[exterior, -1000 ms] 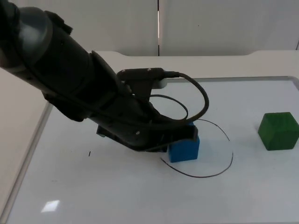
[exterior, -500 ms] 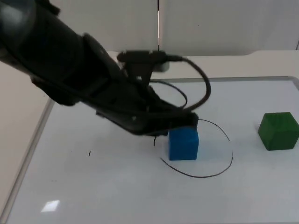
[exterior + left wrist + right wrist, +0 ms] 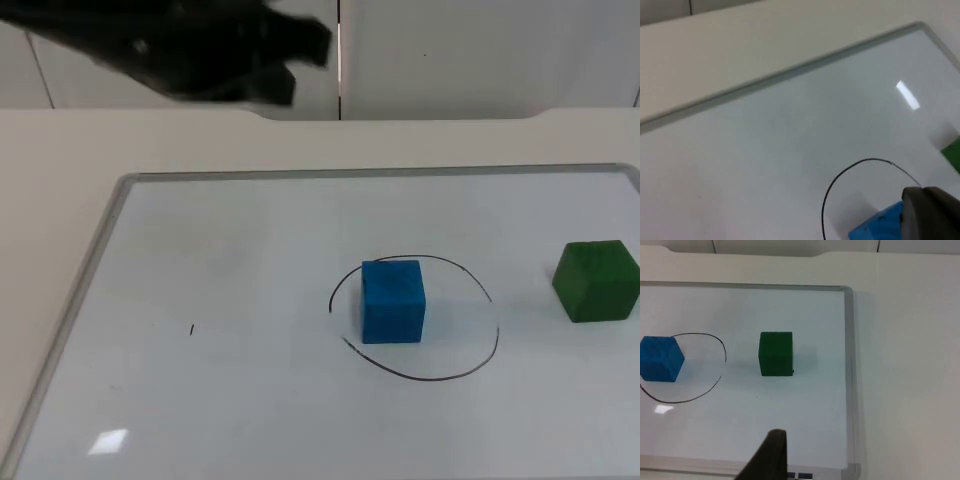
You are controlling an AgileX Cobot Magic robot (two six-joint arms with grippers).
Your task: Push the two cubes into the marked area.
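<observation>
L arm lifted off blue cube (image 3: 393, 301), now inside marked circle (image 3: 470, 368); green cube (image 3: 596, 281) w/o push yet. Left gripper (image 3: 285, 65), right gripper (image 3: 771, 455): finger state can't tell.

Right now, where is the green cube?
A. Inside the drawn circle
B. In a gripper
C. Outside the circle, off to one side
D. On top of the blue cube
C: the green cube sits on the whiteboard apart from the drawn circle, which holds the blue cube.
</observation>
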